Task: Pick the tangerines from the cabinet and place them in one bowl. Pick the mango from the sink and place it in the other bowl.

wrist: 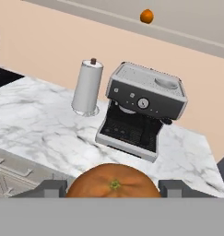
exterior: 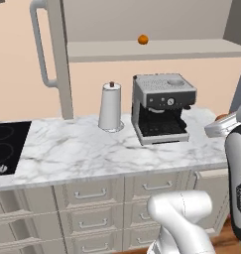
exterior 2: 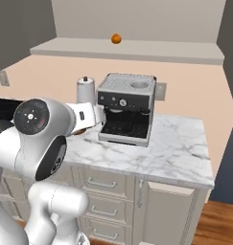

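1. The gripper (wrist: 114, 188) has its two dark fingertips (wrist: 52, 187) set either side of a smooth, bright orange tangerine (wrist: 114, 181), pinched between them and held clear of the counter. In the left base view the same fruit shows as a sliver of orange (exterior: 221, 117) at the end of the white hand.
2. Just beyond the held fruit lies the white marble countertop with grey veins (wrist: 35, 124). On it stand a boxy steel and black espresso machine (wrist: 143, 110) and, beside that, an upright white paper towel roll on a holder (wrist: 87, 87).
3. Higher up, a second small orange tangerine (exterior: 143, 39) sits alone on the inner shelf of the open grey-beige wall cabinet (exterior: 156, 49). The cabinet door with its long curved grey bar handle (exterior: 40, 44) stands swung out at the left.
4. A black cooktop (exterior: 8, 146) sits at the far left of the counter, well away from the hand.
5. Step in hand, as I judge it: carrying the first tangerine toward its bowl. No bowl, sink or mango can be seen from here.
6. The next move likely calls for turning or driving until the red bowl comes into sight, then lowering over it and letting go. The second tangerine remains to fetch after that.
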Robot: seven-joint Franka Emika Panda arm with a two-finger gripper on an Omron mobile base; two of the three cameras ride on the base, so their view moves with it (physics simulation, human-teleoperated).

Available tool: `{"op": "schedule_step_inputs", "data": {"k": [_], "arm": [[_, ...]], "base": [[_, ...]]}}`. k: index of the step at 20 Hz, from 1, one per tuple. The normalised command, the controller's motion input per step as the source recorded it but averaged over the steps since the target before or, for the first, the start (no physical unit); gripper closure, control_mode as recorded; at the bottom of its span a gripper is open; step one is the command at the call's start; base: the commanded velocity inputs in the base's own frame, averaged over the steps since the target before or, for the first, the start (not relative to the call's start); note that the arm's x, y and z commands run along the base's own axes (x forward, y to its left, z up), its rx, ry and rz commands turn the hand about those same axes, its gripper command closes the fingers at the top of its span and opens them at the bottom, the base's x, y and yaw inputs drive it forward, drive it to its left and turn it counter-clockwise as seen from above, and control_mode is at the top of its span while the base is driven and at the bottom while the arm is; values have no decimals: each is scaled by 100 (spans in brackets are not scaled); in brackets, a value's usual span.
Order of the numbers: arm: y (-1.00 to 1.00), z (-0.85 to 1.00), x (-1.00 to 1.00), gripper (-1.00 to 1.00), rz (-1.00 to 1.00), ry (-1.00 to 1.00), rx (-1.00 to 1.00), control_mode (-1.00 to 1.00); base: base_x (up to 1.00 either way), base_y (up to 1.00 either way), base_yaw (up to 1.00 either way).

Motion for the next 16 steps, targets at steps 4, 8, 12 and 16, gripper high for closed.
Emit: {"op": "schedule_step_inputs", "data": {"k": [4, 8, 12, 16], "arm": [[0, 0, 0, 100, 0, 0, 0, 100], [0, 0, 0, 100, 0, 0, 0, 100], [0, 0, 0, 100, 0, 0, 0, 100], [0, 0, 0, 100, 0, 0, 0, 100]], "base": [[-29, 2, 14], [-11, 13, 20], [-6, 22, 25], [-7, 28, 31]]}}
